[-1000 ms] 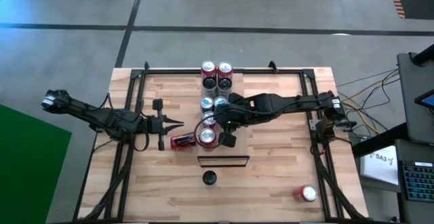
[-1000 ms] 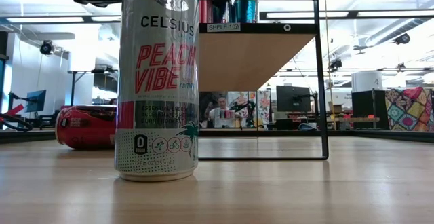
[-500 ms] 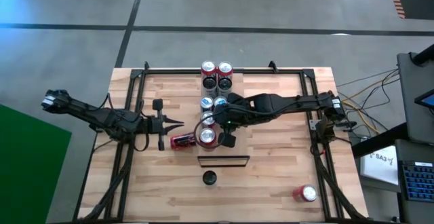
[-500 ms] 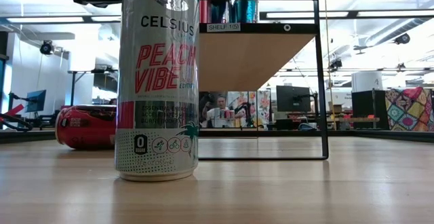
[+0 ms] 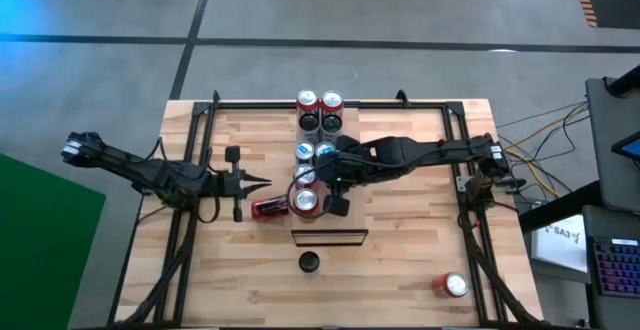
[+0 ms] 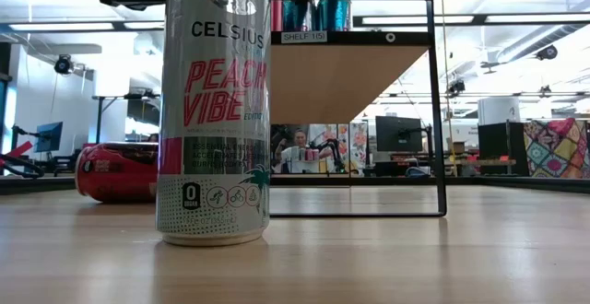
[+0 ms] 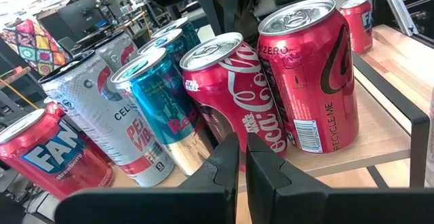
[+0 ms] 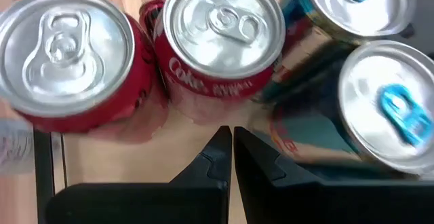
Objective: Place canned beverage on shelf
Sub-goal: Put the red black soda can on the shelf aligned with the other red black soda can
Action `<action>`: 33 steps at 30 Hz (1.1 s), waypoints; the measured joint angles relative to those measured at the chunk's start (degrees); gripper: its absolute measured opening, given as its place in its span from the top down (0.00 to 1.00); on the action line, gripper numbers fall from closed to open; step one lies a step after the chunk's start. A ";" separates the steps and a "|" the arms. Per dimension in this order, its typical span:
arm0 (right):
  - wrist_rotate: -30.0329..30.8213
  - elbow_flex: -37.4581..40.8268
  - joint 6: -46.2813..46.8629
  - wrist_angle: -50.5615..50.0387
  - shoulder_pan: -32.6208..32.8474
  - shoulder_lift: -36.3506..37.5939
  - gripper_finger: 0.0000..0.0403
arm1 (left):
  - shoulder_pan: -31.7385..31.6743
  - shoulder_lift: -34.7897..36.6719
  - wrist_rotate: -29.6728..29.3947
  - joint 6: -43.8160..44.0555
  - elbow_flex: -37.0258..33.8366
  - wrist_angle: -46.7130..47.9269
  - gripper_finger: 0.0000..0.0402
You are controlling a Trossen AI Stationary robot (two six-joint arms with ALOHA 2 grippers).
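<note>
The shelf (image 5: 340, 222) is a raised light wood board running from the table's far edge toward the near edge. Its underside shows in the low view (image 6: 341, 74). Several cans stand upright on it, among them two red cola cans (image 7: 308, 75) (image 7: 227, 91) and a teal can (image 7: 159, 105). My right gripper (image 5: 325, 192) is shut and empty, pointing down above the shelf between the can tops (image 8: 232, 142). My left gripper (image 5: 260, 181) is shut and empty, level at the shelf's left side (image 7: 242, 153). A red can (image 5: 268, 208) lies on its side on the table beside the shelf.
A tall white Celsius can (image 6: 214, 111) stands on the table near the front edge, and shows in the high view (image 5: 309, 262). Another red can (image 5: 452, 286) stands at the near right corner. A black frame (image 5: 205, 120) runs around the table's edge.
</note>
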State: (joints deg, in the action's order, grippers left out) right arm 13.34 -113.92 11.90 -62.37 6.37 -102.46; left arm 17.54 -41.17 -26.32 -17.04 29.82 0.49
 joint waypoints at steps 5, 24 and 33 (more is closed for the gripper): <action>0.26 -1.34 -1.23 -3.49 0.29 1.06 0.98 | -0.01 0.00 1.35 1.13 0.00 -1.22 1.00; 6.22 15.95 -6.74 6.31 8.34 15.23 0.98 | 0.48 -2.99 3.36 16.57 0.67 -5.41 1.00; 5.77 32.96 -6.99 21.63 9.17 26.15 0.98 | 3.18 -7.17 3.47 40.33 12.02 28.49 1.00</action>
State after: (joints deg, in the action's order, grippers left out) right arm 19.11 -80.96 4.91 -40.75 15.54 -76.31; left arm 20.72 -48.33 -22.85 23.29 41.84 28.98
